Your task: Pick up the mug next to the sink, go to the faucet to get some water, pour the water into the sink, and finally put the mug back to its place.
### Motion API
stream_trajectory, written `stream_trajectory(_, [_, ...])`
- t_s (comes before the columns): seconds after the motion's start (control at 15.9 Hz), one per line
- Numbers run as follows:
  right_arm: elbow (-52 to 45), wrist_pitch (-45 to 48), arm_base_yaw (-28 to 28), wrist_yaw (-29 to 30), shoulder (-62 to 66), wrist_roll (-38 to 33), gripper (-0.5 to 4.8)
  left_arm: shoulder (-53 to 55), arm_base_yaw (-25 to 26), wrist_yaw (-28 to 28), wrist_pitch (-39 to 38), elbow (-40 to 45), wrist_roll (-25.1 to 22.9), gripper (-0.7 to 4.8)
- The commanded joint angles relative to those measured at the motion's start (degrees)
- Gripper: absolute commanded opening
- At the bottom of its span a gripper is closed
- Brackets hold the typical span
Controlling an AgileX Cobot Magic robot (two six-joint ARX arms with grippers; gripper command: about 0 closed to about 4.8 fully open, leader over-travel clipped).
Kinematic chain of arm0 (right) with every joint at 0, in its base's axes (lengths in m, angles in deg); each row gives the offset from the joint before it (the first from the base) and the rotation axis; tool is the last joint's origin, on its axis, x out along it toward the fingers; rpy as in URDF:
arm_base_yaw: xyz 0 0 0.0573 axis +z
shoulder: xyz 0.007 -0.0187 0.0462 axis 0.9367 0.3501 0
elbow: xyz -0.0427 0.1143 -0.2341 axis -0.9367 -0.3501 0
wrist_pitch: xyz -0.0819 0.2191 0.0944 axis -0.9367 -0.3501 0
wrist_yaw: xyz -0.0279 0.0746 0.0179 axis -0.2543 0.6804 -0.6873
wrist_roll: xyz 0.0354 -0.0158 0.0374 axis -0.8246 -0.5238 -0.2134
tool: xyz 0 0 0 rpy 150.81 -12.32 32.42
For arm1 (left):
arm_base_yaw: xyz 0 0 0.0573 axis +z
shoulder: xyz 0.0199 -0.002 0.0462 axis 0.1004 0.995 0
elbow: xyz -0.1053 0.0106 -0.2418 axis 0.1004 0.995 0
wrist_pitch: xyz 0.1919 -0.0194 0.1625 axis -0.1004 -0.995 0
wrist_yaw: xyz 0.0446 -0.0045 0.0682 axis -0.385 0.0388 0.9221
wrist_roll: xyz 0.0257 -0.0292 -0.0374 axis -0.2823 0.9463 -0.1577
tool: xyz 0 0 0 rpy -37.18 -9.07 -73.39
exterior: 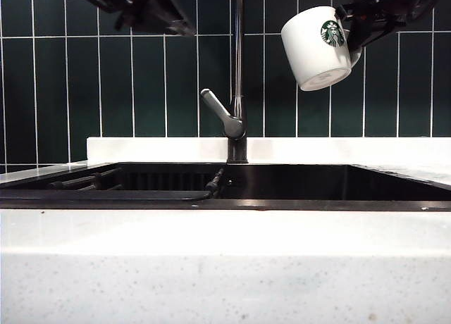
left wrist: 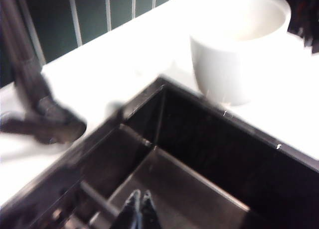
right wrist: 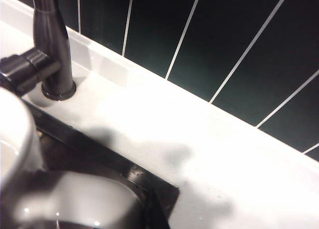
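Right gripper clamped on mug, high right of faucet, tilted; left gripper fingers together, idle over sink.

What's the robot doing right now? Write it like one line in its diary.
right end effector: holds mug tilted, high right of faucet | left end effector: shut, empty, over sink

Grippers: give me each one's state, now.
Left tool: closed, empty, above the sink.
Right tool: closed on the mug, held high.
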Motion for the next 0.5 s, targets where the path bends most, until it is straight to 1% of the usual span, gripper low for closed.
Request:
stream_trajectory(0.06, [-0.44, 3.32, -0.09, -2.69, -1.29, 4.55, 0.00, -4.61, -0.11, 4.52, 4.00, 6.67, -0.17, -0.06])
stream_trajectory(0.19, [-2.95, 3.34, -0.50, -3.48, -1.29, 7.65, 0.00, -9.11, -0.11, 6.97, 7.23, 13.70, -0.11, -0.06])
stream_trajectory(0.32, [-4.52, 3.41, -0.39, -5.70, -1.29, 12.96, 0.00, -12.50, -0.11, 9.20, 10.99, 19.02, 0.98, -0.06])
stream_trajectory(0.38, [-5.09, 3.41, -0.35, -6.75, -1.29, 15.82, 0.00, -14.21, -0.09, 10.34, 12.46, 21.44, 1.99, -0.06])
stream_trajectory(0.5, [-5.53, 2.84, -0.35, -7.10, -1.29, 23.71, 0.00, -18.60, -0.09, 12.96, 14.78, 27.08, 5.35, -0.06])
